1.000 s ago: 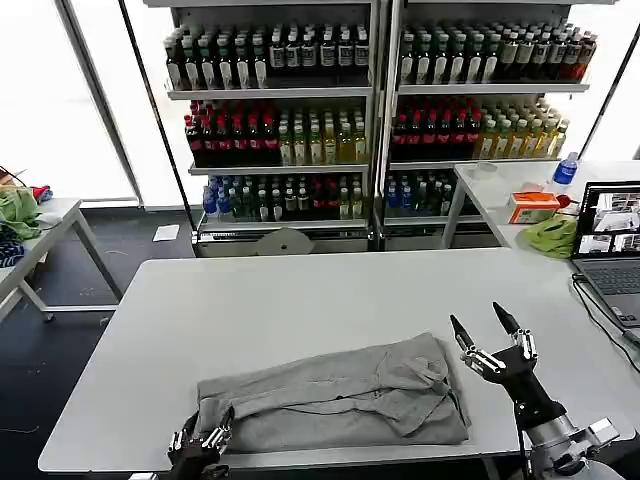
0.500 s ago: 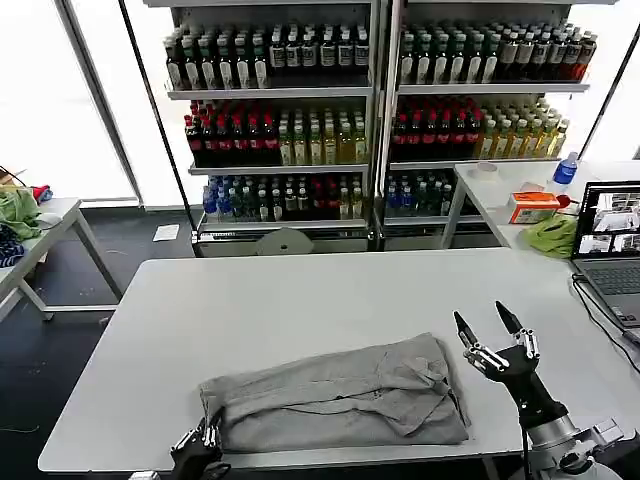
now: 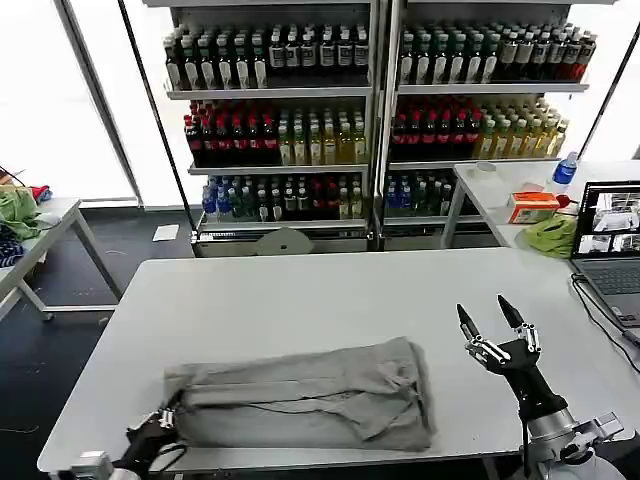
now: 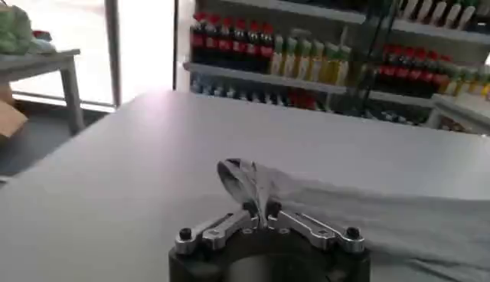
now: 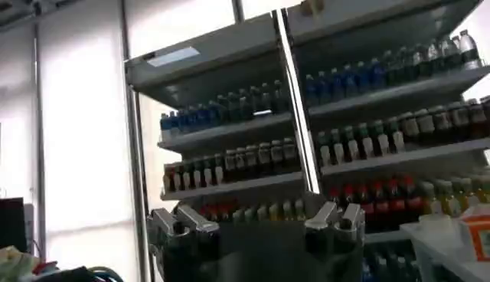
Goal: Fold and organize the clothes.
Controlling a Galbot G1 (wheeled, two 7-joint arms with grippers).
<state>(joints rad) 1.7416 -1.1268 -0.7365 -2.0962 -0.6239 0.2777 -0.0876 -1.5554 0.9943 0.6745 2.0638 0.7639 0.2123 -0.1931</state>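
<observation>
A rumpled, folded grey shirt [image 3: 300, 395] lies along the surface's [image 3: 300, 300] near edge; left tool [image 4: 261, 214] pinches its corner, right tool [image 3: 492, 318] spread wide.

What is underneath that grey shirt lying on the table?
The grey shirt lies folded flat on the white table, whose bare top shows all around it. The left end effector pinches its corner. Anything between the folds or beneath the cloth is covered.

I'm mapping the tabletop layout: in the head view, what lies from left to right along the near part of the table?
Left gripper pinching the shirt's corner → folded grey shirt → open right gripper → laptop.
</observation>
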